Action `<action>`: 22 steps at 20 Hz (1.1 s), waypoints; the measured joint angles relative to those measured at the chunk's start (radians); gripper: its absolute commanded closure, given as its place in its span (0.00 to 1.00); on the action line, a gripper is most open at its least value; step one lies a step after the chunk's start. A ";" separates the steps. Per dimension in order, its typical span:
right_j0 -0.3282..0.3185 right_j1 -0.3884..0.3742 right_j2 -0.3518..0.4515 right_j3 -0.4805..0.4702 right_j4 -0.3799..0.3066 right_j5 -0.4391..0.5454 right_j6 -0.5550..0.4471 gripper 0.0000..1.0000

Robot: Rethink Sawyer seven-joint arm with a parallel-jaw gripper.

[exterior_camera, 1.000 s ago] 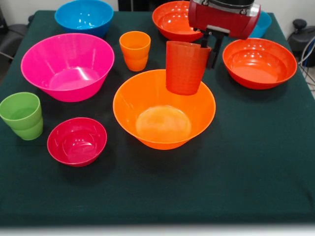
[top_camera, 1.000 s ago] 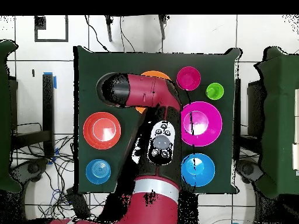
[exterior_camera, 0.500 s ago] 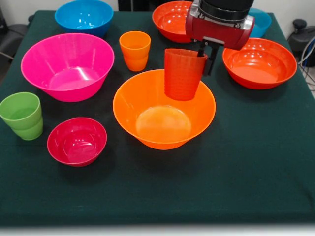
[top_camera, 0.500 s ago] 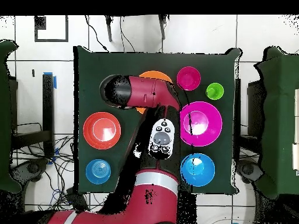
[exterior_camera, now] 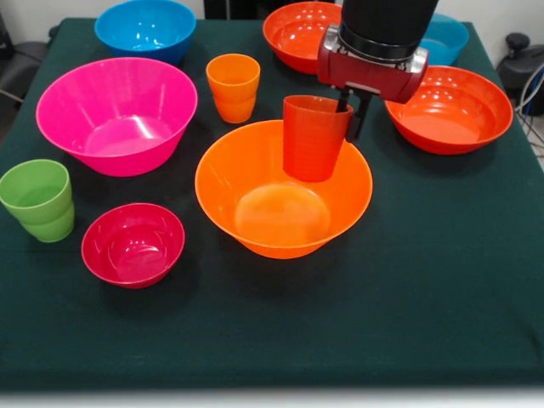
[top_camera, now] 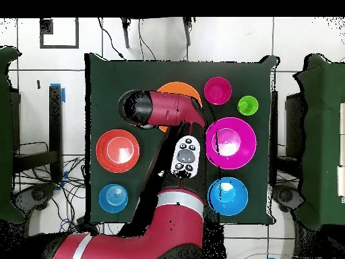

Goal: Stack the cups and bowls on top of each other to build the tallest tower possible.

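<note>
A dark green cloth [exterior_camera: 442,280] covers the rectangular bench [top_camera: 98,94] from edge to edge. Around it lies a white tiled floor [top_camera: 222,40], with tangled black cables [top_camera: 57,195] strewn near one side and a small strip of blue tape [top_camera: 56,88] stuck on the tiles.

My red and black arm [top_camera: 168,111] reaches over the table's middle, my gripper [exterior_camera: 344,106] pointing down, clamped on a cup's rim.
</note>
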 measured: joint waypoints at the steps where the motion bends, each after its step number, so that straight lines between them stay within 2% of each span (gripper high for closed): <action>1: 0.000 0.003 0.000 0.000 0.000 0.000 0.000 1.00; 22: -0.032 0.027 0.010 -0.015 0.000 0.000 0.000 1.00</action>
